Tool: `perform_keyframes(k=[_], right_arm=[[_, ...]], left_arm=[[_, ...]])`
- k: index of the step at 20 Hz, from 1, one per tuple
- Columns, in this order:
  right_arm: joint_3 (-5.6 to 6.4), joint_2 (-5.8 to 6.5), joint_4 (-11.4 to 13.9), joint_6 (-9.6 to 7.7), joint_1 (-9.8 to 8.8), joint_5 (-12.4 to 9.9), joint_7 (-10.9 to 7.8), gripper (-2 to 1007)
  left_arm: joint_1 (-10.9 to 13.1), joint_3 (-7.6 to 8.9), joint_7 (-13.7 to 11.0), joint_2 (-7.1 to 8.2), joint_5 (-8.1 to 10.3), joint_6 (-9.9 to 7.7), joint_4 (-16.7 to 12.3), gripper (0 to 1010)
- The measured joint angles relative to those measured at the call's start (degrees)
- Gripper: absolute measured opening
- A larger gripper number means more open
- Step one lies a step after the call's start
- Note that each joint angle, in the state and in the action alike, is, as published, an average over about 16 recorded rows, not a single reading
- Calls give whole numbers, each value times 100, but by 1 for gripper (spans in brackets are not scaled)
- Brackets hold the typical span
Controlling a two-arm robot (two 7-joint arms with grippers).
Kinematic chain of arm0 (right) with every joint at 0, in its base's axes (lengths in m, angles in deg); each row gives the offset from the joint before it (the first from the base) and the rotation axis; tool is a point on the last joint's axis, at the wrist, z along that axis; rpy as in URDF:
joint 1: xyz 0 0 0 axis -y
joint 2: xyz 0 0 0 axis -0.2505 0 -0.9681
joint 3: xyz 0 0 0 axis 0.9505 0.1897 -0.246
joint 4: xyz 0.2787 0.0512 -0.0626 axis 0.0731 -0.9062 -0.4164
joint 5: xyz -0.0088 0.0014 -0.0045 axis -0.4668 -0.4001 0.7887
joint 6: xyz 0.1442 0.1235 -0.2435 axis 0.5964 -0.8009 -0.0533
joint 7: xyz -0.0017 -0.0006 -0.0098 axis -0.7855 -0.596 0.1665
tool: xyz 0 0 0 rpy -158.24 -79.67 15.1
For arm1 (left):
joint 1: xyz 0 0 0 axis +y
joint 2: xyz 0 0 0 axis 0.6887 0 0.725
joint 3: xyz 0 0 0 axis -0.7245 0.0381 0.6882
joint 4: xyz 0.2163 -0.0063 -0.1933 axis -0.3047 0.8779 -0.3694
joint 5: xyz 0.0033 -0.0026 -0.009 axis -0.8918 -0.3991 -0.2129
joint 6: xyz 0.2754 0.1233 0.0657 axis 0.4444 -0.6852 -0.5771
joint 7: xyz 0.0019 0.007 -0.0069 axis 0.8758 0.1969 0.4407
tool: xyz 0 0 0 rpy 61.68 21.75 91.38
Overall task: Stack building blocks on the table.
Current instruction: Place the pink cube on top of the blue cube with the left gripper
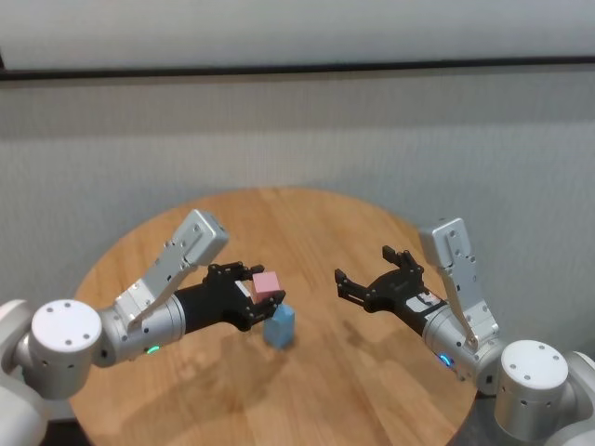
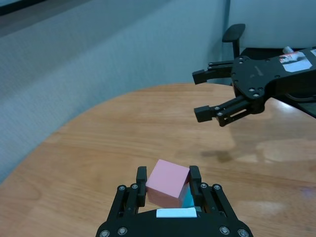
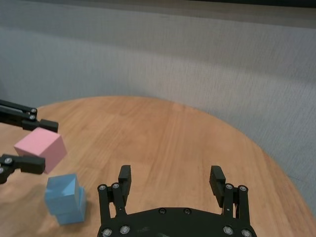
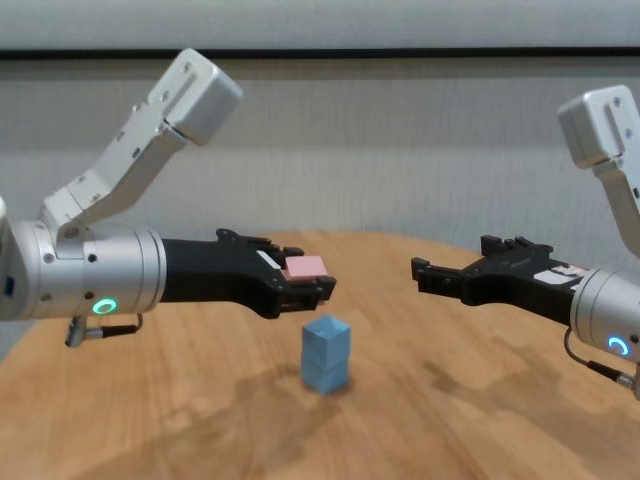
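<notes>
Nearest to us, the left gripper [image 4: 300, 285] holds the pink block [image 4: 304, 267] between its fingers, closed on two opposite faces, lifted off the table [image 4: 470, 420]. Just below it and slightly toward our right, the two blue blocks [image 4: 326, 367] stand stacked one on the other on the wood; the pink block hangs above them without touching. Our right gripper [image 4: 428, 275] hovers above the table well apart from the stack, its jaws spread wide with nothing between them. The left wrist view adds that the pink block [image 2: 168, 183] sits tilted in the grip, one corner raised, with a sliver of blue [image 2: 188, 199] showing beneath it, and the right gripper [image 2: 203, 95] open farther off. The right wrist view shows the gap between pink block [image 3: 41, 149] and blue stack [image 3: 64, 198] most plainly, and its own fingers [image 3: 124, 177] far apart. The head view places the stack [image 1: 279, 326] near the middle of the round table [image 1: 372, 390]. The top is light brown planking with visible grain; beyond it runs a grey textured wall [image 1: 297, 139] with a dark rail, and the left wrist view catches an office chair [image 2: 233, 33] at the back.
</notes>
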Motion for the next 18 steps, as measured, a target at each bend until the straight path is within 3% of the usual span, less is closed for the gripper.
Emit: perform_keyframes(k=[8,18], right_arm=[[0,0,0,0,0,0,0,1001],[0,0,0,0,0,0,0,1001]], left_arm=[[-28,-94,-19,-68,33,28,61,538],[-168,-169,-63,-196,56,134,383,538]])
